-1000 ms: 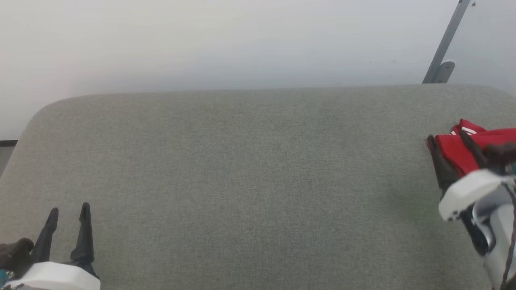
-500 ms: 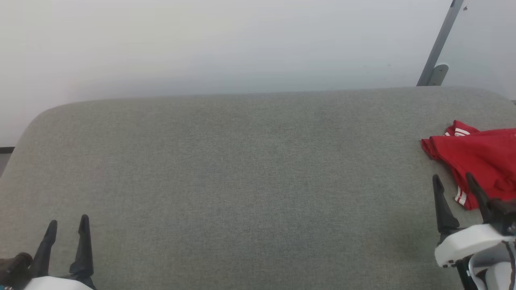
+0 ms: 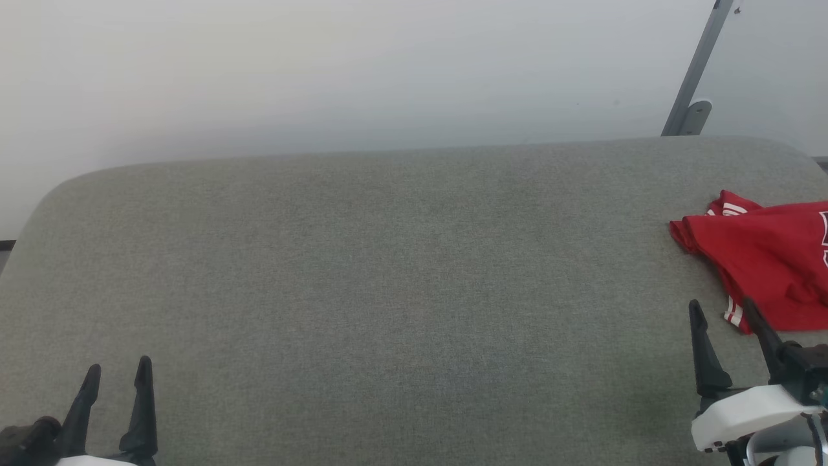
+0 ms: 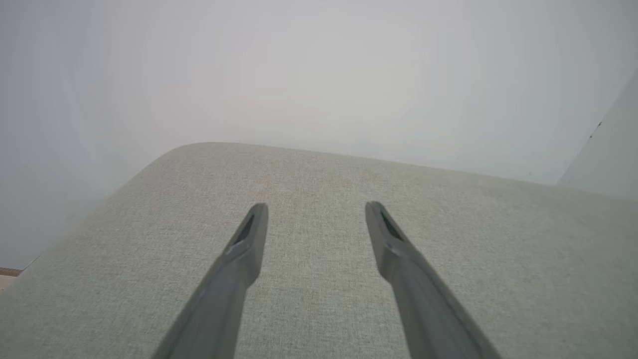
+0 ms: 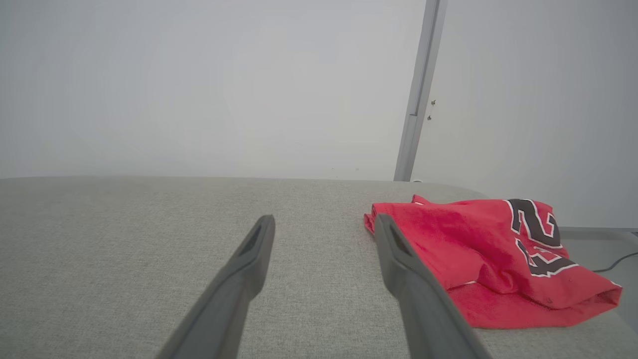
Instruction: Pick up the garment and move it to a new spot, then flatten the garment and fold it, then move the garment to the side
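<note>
Red garment (image 3: 770, 259) just beyond right gripper (image 3: 720, 302); jaws spread, empty

Left gripper (image 3: 116, 375) and right gripper (image 3: 721, 310) both spread wide, fingers pointing forward, empty.

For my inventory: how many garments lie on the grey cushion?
1. The red jersey lies at the cushion's right end, just beyond the right end effector. Another could hide beneath it.

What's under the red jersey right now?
The red jersey lies bunched straight on the grey fabric surface, near its right end. Anything beneath its folds is covered from view.
</note>
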### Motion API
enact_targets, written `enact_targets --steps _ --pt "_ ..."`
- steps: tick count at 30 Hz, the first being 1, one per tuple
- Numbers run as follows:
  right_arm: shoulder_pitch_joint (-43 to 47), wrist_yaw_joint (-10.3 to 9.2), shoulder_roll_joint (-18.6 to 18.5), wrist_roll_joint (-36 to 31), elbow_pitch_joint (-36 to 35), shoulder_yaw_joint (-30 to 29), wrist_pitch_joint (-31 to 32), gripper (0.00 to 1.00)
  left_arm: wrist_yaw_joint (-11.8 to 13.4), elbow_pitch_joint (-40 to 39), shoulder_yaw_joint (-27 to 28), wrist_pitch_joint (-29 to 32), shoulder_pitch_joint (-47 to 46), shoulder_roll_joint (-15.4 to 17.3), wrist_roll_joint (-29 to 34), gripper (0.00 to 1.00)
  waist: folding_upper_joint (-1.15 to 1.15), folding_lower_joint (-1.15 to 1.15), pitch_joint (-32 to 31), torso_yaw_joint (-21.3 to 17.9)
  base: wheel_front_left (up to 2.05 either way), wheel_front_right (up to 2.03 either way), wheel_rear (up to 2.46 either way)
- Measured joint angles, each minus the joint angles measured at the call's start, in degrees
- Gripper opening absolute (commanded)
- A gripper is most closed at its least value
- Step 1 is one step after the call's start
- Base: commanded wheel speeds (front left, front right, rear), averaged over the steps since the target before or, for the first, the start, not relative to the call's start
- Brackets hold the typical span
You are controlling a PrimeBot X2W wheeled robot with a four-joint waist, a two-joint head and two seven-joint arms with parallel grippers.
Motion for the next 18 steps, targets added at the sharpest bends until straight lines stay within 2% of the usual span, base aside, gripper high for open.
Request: enact_targets --steps 17,18 --pt "0.53 0.01 0.62 -0.47 -0.62 -0.23 0.00 1.00 0.00 -1.21 -0.59 0.00 0.54 0.10 0.48 1.00 0.00 0.00 -0.05 0.47 0.00 0.00 0.00" --pt "0.53 0.01 0.63 -0.48 -0.74 -0.22 0.00 0.00 0.00 -1.49 -0.48 0.00 0.57 0.03 0.49 0.00 0.00 0.00 -0.05 0.50 0.00 0.00 0.00"
